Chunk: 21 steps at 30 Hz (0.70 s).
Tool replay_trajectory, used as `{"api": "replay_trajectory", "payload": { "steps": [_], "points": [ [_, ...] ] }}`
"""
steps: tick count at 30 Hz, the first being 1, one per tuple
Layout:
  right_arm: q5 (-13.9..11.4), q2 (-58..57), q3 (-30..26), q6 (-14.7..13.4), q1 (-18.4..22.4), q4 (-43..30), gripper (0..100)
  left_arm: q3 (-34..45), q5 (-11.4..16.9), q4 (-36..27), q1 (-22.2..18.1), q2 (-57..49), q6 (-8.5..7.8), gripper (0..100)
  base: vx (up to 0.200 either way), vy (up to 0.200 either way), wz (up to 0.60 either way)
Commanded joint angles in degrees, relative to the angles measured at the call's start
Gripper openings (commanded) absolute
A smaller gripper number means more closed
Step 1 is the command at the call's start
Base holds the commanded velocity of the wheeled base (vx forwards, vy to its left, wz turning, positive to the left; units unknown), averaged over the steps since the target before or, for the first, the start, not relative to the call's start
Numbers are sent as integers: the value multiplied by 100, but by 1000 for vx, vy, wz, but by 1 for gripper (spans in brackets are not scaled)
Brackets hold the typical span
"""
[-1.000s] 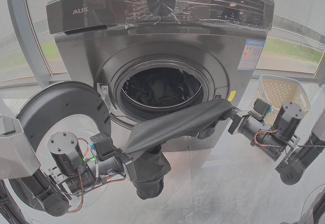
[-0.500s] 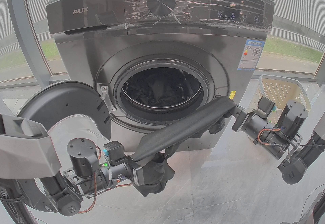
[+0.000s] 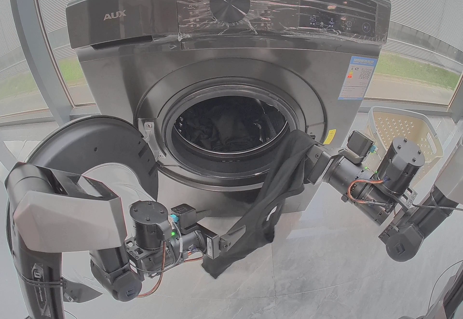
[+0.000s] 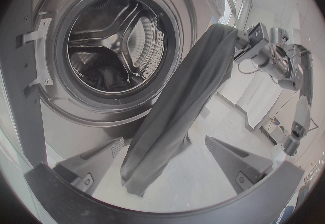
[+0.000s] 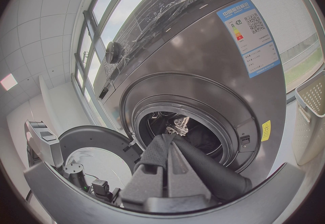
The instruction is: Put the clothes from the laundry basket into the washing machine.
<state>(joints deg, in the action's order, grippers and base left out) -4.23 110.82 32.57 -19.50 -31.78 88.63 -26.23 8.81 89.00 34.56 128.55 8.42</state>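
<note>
right gripper: shut tight on dark garment, held at lower right rim of washing machine opening | left gripper: fingers apart, held low, garment's lower end hung just before it | laundry basket: placed right of machine

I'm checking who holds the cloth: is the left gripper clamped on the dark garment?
No, the left gripper has its fingers wide apart, and the dark garment hangs between them from the shut right gripper.
</note>
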Motion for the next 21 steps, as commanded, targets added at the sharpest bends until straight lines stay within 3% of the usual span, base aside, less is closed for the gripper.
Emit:
{"api": "replay_trajectory", "payload": {
  "steps": [1, 4, 9, 14, 21],
  "points": [
    [10, 44, 30, 8, -47, 6, 0, -101, -55, 12, -107, 417, -113, 100, 0, 0, 0],
    [10, 44, 39, 8, -47, 6, 0, -224, -64, 12, -125, 636, -227, 100, 0, 0, 0],
    [36, 53, 74, 61, -39, 6, 0, -356, -29, 12, -81, 680, -236, 100, 0, 0, 0],
    [265, 132, 214, 228, -127, -3, 0, -611, -2, 12, -37, 680, -254, 100, 0, 0, 0],
    [300, 159, 355, 254, -276, -161, 0, -804, -29, 12, 24, 627, -236, 100, 0, 0, 0]
  ]
}}
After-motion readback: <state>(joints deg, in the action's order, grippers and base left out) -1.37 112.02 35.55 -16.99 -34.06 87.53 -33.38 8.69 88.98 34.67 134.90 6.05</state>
